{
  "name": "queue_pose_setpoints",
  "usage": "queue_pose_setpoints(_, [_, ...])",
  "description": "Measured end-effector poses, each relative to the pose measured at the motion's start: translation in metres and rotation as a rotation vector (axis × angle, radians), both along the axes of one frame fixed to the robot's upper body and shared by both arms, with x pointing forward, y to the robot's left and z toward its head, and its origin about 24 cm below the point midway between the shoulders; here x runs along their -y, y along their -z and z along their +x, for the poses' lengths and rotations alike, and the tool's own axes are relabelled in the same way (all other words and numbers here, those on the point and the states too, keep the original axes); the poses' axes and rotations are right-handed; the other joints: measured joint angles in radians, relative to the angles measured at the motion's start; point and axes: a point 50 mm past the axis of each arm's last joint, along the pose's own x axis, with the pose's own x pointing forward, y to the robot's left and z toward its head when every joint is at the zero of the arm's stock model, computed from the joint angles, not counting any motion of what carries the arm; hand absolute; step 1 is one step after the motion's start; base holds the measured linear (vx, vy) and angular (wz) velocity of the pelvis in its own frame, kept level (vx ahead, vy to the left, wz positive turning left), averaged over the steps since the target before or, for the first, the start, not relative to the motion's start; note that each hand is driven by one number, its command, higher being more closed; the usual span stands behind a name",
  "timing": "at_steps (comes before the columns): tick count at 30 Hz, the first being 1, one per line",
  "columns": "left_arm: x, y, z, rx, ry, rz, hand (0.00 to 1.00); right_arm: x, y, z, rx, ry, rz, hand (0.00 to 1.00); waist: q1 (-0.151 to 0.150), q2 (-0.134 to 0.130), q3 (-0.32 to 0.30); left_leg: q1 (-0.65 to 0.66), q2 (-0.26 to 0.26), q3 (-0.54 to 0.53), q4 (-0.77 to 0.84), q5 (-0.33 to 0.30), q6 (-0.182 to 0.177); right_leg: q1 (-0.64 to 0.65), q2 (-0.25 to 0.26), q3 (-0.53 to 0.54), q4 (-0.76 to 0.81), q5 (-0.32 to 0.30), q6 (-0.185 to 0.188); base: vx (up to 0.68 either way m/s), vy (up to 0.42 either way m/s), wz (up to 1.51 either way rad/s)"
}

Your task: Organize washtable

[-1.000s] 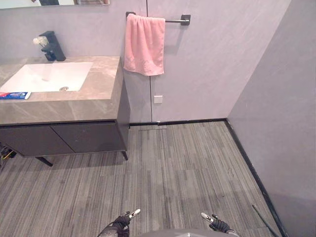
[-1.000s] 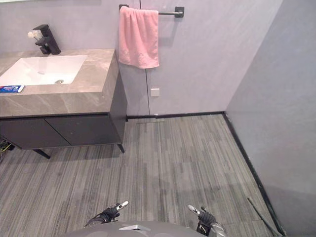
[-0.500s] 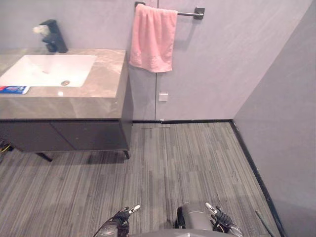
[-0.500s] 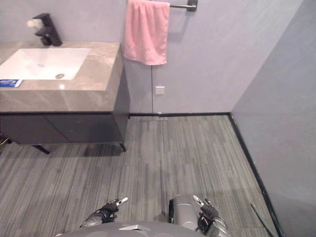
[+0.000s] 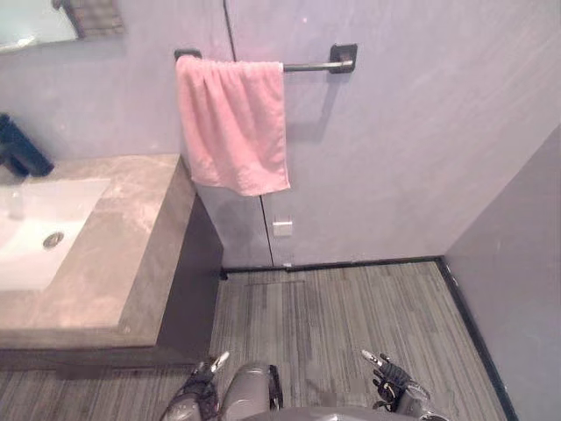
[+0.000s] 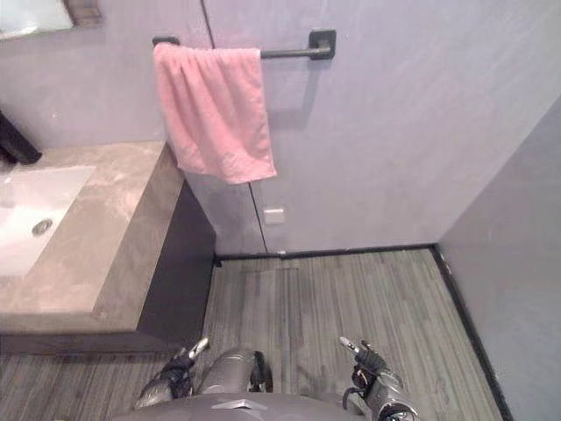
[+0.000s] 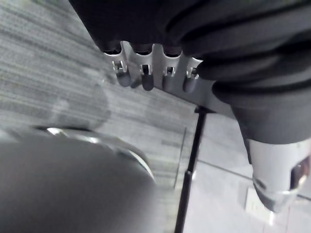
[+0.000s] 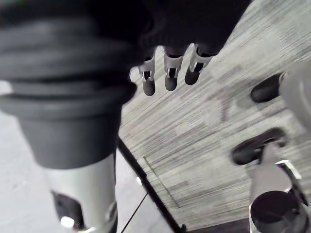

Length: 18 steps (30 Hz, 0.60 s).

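Observation:
The washtable's brown stone top (image 5: 131, 254) stands at the left, with a white sink (image 5: 35, 232) set in it and a black faucet (image 5: 22, 151) at its back edge. A pink towel (image 5: 232, 123) hangs from a black bar (image 5: 316, 64) on the wall just right of the washtable. My left hand (image 5: 203, 375) and right hand (image 5: 386, 379) hang low over the floor, well short of the washtable. Each wrist view has the fingers (image 7: 146, 73) (image 8: 167, 73) relaxed and straight, with nothing held.
A dark cabinet (image 5: 197, 281) sits under the stone top. A mirror's corner (image 5: 35, 22) is at the upper left. A white wall socket (image 5: 281, 229) is below the towel. A grey side wall (image 5: 517, 289) bounds the striped floor (image 5: 351, 307) on the right.
The camera has moved: the washtable now lies at the far left and nearer, and the towel is closer to the middle. Both hands stay low and hold nothing.

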Motion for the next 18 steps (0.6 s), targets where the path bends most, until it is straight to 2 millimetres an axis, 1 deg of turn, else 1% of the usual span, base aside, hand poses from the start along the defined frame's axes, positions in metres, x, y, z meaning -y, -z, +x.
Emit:
queue_pose_setpoints(1, [-0.001, 0.003, -0.014, -0.044, -0.007, 0.001, 0.0, 0.0, 0.0, -0.002, -0.002, 0.001, -0.001, 0.0, 0.001, 0.004, -0.005, -0.009, -0.01, -0.048, -0.077, 0.055, 0.008, 0.03, -0.012, 0.019, 0.007, -0.04, 0.011, 0.39, 0.037, -0.4])
queue_pose_setpoints(2, [0.0, 0.006, -0.027, -0.083, -0.022, -0.009, 0.0, -0.001, 0.001, -0.004, -0.011, -0.004, 0.002, 0.0, 0.002, -0.001, -0.017, -0.009, -0.022, -0.054, -0.075, 0.09, 0.013, 0.05, -0.034, 0.034, 0.017, -0.067, 0.029, 0.68, 0.088, -0.36])
queue_pose_setpoints(3, [0.0, 0.009, -0.044, -0.135, -0.04, -0.015, 0.0, 0.001, 0.003, -0.012, -0.026, -0.003, -0.005, 0.0, 0.003, -0.009, -0.057, 0.01, -0.051, -0.045, -0.093, 0.137, 0.038, 0.07, -0.064, 0.045, 0.03, -0.092, 0.059, 0.74, 0.104, -0.24])
queue_pose_setpoints(4, [0.001, 0.01, -0.049, -0.152, -0.043, -0.018, 0.0, 0.003, 0.003, -0.013, -0.028, -0.001, -0.01, 0.0, 0.007, -0.008, -0.07, 0.026, -0.059, -0.042, -0.109, 0.208, 0.069, 0.067, -0.074, 0.053, 0.064, -0.101, 0.074, 0.72, 0.126, -0.24])
queue_pose_setpoints(5, [-0.004, 0.01, -0.052, -0.169, -0.041, -0.008, 0.0, 0.004, 0.003, -0.012, -0.024, 0.002, -0.011, 0.0, 0.011, -0.022, -0.074, 0.075, -0.092, -0.018, -0.125, 0.253, 0.092, 0.035, -0.099, 0.074, 0.214, -0.111, 0.097, 0.59, 0.104, -0.14])
queue_pose_setpoints(6, [-0.009, 0.009, -0.051, -0.174, -0.032, 0.006, 0.0, -0.002, 0.003, -0.012, -0.02, 0.009, 0.007, 0.0, 0.01, -0.046, -0.076, 0.139, -0.123, -0.011, -0.177, 0.24, 0.109, -0.046, -0.108, 0.071, 0.434, -0.065, 0.166, 0.48, 0.094, -0.04])
queue_pose_setpoints(7, [-0.011, 0.009, -0.047, -0.164, -0.02, 0.013, 0.0, -0.005, 0.004, -0.012, -0.019, 0.013, 0.017, 0.0, 0.007, -0.055, -0.071, 0.167, -0.131, -0.012, -0.195, 0.235, 0.117, -0.09, -0.114, 0.073, 0.55, -0.022, 0.187, 0.42, 0.065, 0.15])
queue_pose_setpoints(8, [-0.014, 0.007, -0.036, -0.145, 0.011, 0.028, 0.0, -0.012, 0.004, -0.009, -0.01, 0.009, 0.037, 0.0, -0.002, -0.063, -0.065, 0.218, -0.145, -0.025, -0.205, 0.223, 0.132, -0.172, -0.122, 0.056, 0.742, 0.02, 0.194, 0.36, 0.054, 0.19])
queue_pose_setpoints(9, [-0.013, 0.006, -0.03, -0.135, 0.039, 0.034, 0.0, -0.013, 0.004, -0.009, -0.009, 0.008, 0.043, 0.0, -0.004, -0.062, -0.06, 0.251, -0.148, -0.033, -0.212, 0.22, 0.136, -0.197, -0.128, 0.052, 0.781, 0.018, 0.192, 0.47, 0.039, 0.19])
queue_pose_setpoints(10, [-0.011, 0.006, -0.022, -0.121, 0.078, 0.037, 0.0, -0.014, 0.005, -0.011, -0.014, 0.008, 0.047, 0.0, -0.006, -0.056, -0.047, 0.332, -0.145, -0.039, -0.239, 0.218, 0.138, -0.205, -0.148, 0.034, 0.792, 0.001, 0.167, 0.34, 0.006, 0.06])
queue_pose_setpoints(11, [-0.01, 0.006, -0.02, -0.117, 0.093, 0.038, 0.0, -0.014, 0.005, -0.013, -0.017, 0.009, 0.047, 0.0, -0.008, -0.051, -0.041, 0.372, -0.14, -0.04, -0.255, 0.216, 0.142, -0.208, -0.164, 0.016, 0.779, -0.012, 0.153, 0.16, 0.07, -0.06])
queue_pose_setpoints(12, [-0.006, 0.005, -0.015, -0.105, 0.12, 0.038, 0.0, -0.014, 0.005, -0.013, -0.016, 0.001, 0.041, 0.0, -0.015, -0.027, -0.042, 0.435, -0.119, -0.038, -0.307, 0.205, 0.147, -0.239, -0.197, -0.03, 0.691, -0.029, 0.129, -0.09, 0.11, -0.03])
queue_pose_setpoints(13, [-0.005, 0.005, -0.01, -0.093, 0.14, 0.041, 0.0, -0.013, 0.004, -0.011, -0.008, -0.001, 0.036, 0.0, -0.022, -0.023, -0.043, 0.456, -0.104, -0.041, -0.326, 0.186, 0.133, -0.256, -0.204, -0.044, 0.591, -0.031, 0.135, -0.23, 0.141, 0.02])
queue_pose_setpoints(14, [-0.005, 0.004, -0.007, -0.084, 0.15, 0.044, 0.0, -0.013, 0.004, -0.011, -0.008, -0.001, 0.036, 0.0, -0.026, -0.024, -0.046, 0.457, -0.097, -0.043, -0.33, 0.169, 0.122, -0.267, -0.206, -0.049, 0.532, -0.027, 0.143, -0.33, 0.095, 0.25])
queue_pose_setpoints(15, [-0.009, 0.001, 0.005, -0.055, 0.164, 0.062, 0.0, -0.018, 0.006, -0.012, -0.015, -0.007, 0.048, 0.0, -0.035, -0.062, -0.044, 0.446, -0.104, -0.046, -0.335, 0.142, 0.103, -0.284, -0.218, -0.026, 0.329, -0.002, 0.18, -0.35, 0.034, 0.27])
queue_pose_setpoints(16, [-0.011, -0.001, 0.008, -0.045, 0.183, 0.073, 0.0, -0.021, 0.007, -0.018, -0.033, -0.013, 0.054, 0.0, -0.04, -0.084, -0.051, 0.434, -0.113, -0.06, -0.327, 0.128, 0.093, -0.286, -0.218, 0.005, 0.199, 0.056, 0.188, -0.32, -0.055, 0.32])
queue_pose_setpoints(17, [-0.012, -0.002, 0.012, -0.043, 0.202, 0.079, 0.0, -0.02, 0.008, -0.021, -0.04, -0.021, 0.049, 0.0, -0.045, -0.101, -0.055, 0.428, -0.124, -0.071, -0.315, 0.115, 0.082, -0.286, -0.221, 0.02, 0.143, 0.131, 0.177, -0.12, -0.144, 0.32])
queue_pose_setpoints(18, [-0.009, -0.001, 0.013, -0.049, 0.216, 0.074, 0.0, -0.013, 0.009, -0.027, -0.058, -0.019, 0.032, 0.0, -0.051, -0.089, -0.054, 0.435, -0.118, -0.089, -0.312, 0.111, 0.076, -0.273, -0.221, 0.005, 0.145, 0.141, 0.183, 0.02, -0.193, 0.34])
